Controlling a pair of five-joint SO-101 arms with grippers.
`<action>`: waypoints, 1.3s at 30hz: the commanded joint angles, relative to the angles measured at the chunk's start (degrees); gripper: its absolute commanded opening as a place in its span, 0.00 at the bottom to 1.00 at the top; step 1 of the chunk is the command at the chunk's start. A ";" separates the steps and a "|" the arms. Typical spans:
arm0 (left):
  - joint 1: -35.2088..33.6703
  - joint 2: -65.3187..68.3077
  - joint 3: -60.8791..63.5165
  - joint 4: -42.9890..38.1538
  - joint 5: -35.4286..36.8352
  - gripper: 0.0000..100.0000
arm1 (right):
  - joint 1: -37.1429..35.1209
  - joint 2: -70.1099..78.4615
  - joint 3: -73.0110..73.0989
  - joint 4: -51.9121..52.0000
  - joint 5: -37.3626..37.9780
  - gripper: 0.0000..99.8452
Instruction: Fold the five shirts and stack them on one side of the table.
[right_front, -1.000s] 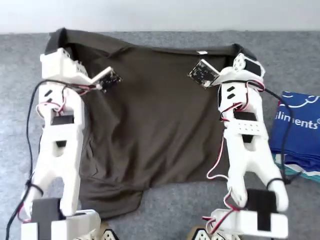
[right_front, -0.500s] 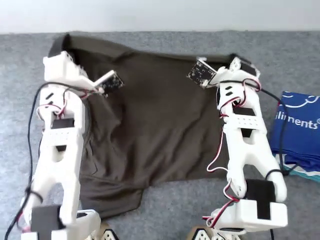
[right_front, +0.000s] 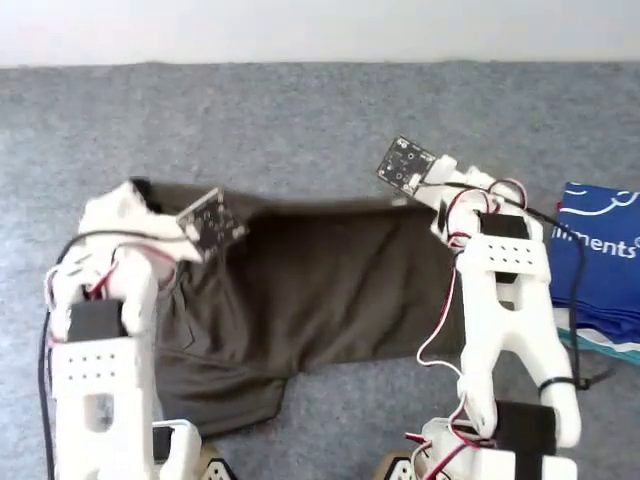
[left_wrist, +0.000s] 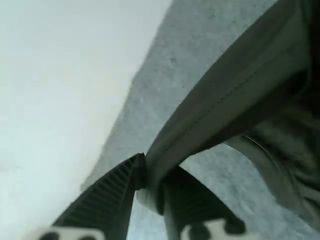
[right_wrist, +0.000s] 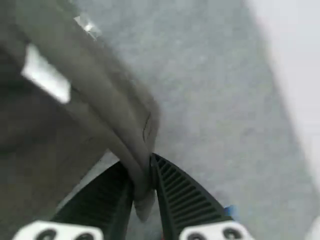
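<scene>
The dark shirt (right_front: 320, 290) lies across the middle of the grey tabletop (right_front: 300, 110). Its far edge is lifted and stretched in a straight line between the two arms. In the left wrist view, the left hand (left_wrist: 146, 176) is clenched on that edge at one corner, with the fabric pinched between its black fingers and running away taut. In the right wrist view, the right hand (right_wrist: 142, 181) is clamped on the hem at the other corner, and a white label (right_wrist: 47, 80) on the cloth sits close by. The near part of the shirt rests flat on the tabletop, one rumpled corner trailing toward the base of the left arm. A folded blue shirt (right_front: 600, 260) lies at the right edge of the tabletop, just beside the right arm and apart from the dark shirt.

A second ago the held edge reached almost to the far rim of the tabletop and the shirt was spread out at full length. Both arms have since drawn back toward their bases, carrying the edge over the shirt's lower part. The visible cloth is now much shorter, and bare tabletop shows beyond it. The blue shirt has not moved.
</scene>
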 joint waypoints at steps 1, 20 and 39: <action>0.00 -7.12 -0.31 16.62 0.53 0.02 | 0.92 -3.21 -2.90 10.51 -1.93 0.01; -0.18 -10.11 6.90 45.36 2.55 0.02 | 1.19 -2.95 3.16 31.69 -8.18 0.01; 0.35 -10.11 5.93 49.41 -0.09 0.02 | 6.55 -3.56 5.63 45.14 -3.08 0.01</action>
